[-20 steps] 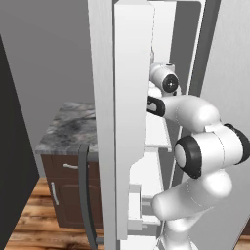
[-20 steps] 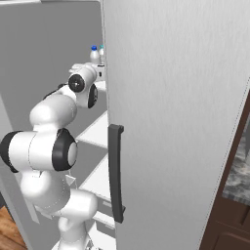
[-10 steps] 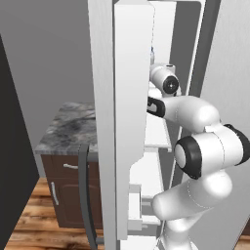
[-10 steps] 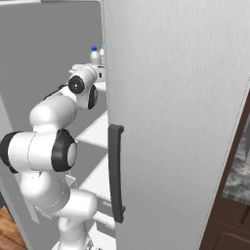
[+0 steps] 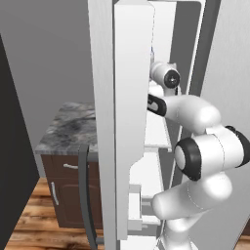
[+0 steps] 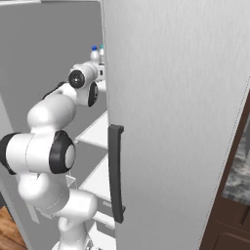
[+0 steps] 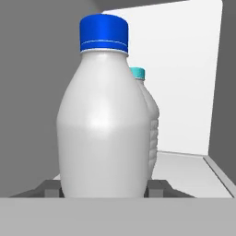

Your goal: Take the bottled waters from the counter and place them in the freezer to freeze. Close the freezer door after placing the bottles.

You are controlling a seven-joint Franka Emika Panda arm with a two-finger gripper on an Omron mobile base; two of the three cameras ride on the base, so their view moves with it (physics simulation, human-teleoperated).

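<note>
My gripper (image 7: 106,189) is shut on the blue-capped bottled water (image 7: 106,120), its fingers (image 7: 50,188) pressed against both sides of the bottle's lower body. The teal-capped bottle (image 7: 150,110) stands upright right behind it on a white shelf inside the freezer (image 6: 95,134). Whether the held bottle's base touches the shelf is hidden. Both caps (image 6: 97,50) peek out beside the plain silver door in the right base view. The freezer door (image 5: 129,122) stands open, and its white lining hides my hand in the left base view. A strip of the counter (image 6: 239,171) shows at the right edge.
The plain silver fridge door (image 6: 180,122) with its dark handle (image 6: 115,176) is shut beside the arm. A narrow marble-topped cabinet (image 5: 68,129) stands left of the open freezer door. Lower white shelves (image 5: 156,132) sit under my arm.
</note>
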